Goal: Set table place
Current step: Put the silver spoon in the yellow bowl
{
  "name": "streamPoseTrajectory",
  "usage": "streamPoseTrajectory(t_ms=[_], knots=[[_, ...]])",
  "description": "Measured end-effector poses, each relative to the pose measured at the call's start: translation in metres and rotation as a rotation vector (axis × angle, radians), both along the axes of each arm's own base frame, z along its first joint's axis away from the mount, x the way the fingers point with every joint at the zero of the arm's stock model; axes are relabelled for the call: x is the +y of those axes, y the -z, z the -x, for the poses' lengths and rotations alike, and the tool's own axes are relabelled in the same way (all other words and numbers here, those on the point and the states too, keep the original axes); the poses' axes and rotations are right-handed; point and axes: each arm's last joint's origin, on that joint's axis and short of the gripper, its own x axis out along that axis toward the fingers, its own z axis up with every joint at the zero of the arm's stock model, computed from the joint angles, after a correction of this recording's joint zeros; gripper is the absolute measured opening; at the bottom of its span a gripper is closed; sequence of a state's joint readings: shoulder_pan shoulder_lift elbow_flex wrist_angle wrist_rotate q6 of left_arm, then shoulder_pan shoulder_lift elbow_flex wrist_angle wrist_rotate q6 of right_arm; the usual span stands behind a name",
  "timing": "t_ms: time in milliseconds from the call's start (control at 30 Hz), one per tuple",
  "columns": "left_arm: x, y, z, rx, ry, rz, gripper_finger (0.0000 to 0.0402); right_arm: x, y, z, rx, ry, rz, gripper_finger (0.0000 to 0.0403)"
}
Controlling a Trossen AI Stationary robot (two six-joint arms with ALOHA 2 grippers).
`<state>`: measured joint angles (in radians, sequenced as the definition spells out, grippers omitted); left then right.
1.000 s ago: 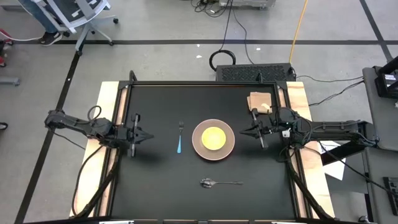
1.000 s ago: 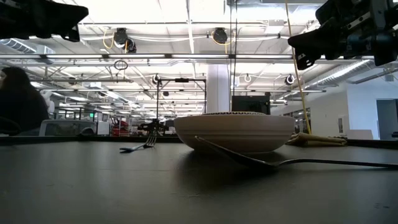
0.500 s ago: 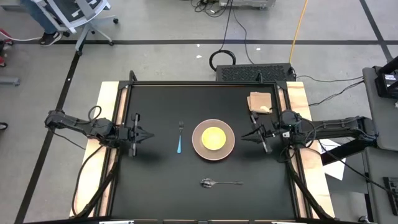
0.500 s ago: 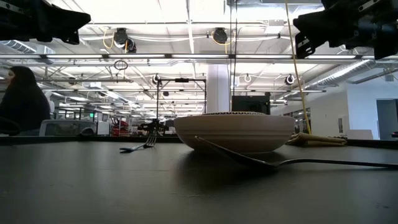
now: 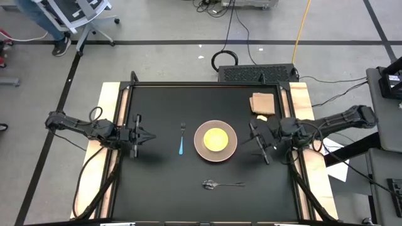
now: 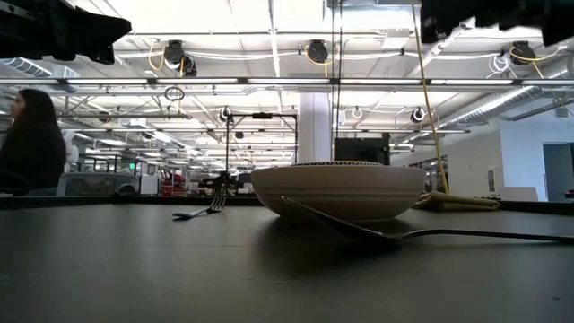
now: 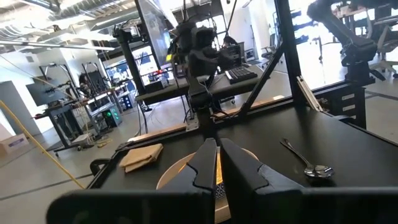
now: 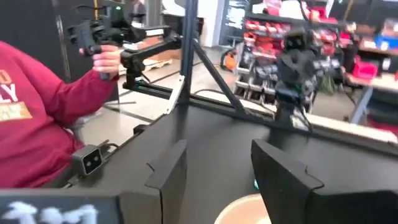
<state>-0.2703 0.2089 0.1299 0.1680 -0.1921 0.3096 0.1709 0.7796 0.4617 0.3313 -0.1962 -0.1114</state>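
1. The table fills the middle of the high view, a black square with pale wooden boards along its left and right edges. It already carries most of a place setting, so the layout looks well advanced.
2. At its centre sits a plate with a yellow middle. A fork with a blue handle lies just left of it, prongs pointing toward the far edge, as a fork would lie at a setting. A spoon lies crosswise nearer the front edge, apart from the plate, so it probably needs moving beside it.
3. A folded brown napkin rests near the table's far right corner, well away from the plate, and likely also waits to be placed.
4. The right gripper hovers just right of the plate, empty, its fingers spread apart as the right wrist view shows.
5. The left gripper waits near the left edge, pointing at the fork, fingers pressed almost together around nothing.
6. The low view shows the plate as deep-sided, like a shallow bowl, which the high view hides.
7. The right wrist view shows a person's red sleeve beside the table, which the other views do not show.
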Motion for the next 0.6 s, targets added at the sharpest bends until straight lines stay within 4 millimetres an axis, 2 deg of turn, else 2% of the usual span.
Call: streamPoseTrajectory(t_ms=[200, 333, 433, 600], knots=[[0.0, 0.0, 0.0, -0.001, 0.0, 0.001, 0.0028, 0.026, -0.022, -0.014, 0.055, 0.027, 0.083, 0.017], [0.0, 0.0, 0.0, -0.001, 0.0, 0.002, 0.0028, 0.042, -0.034, -0.022, 0.164, 0.167, 0.178, 0.0171], [0.0, 0.0, 0.0, 0.0, 0.0, 0.005, 0.0028, 0.047, -0.035, -0.026, 0.291, 0.28, 0.217, 0.0171], [0.0, 0.0, 0.0, 0.0, 0.0, 0.007, 0.0028, 0.056, -0.028, -0.034, 0.465, 0.314, 0.14, 0.0171]])
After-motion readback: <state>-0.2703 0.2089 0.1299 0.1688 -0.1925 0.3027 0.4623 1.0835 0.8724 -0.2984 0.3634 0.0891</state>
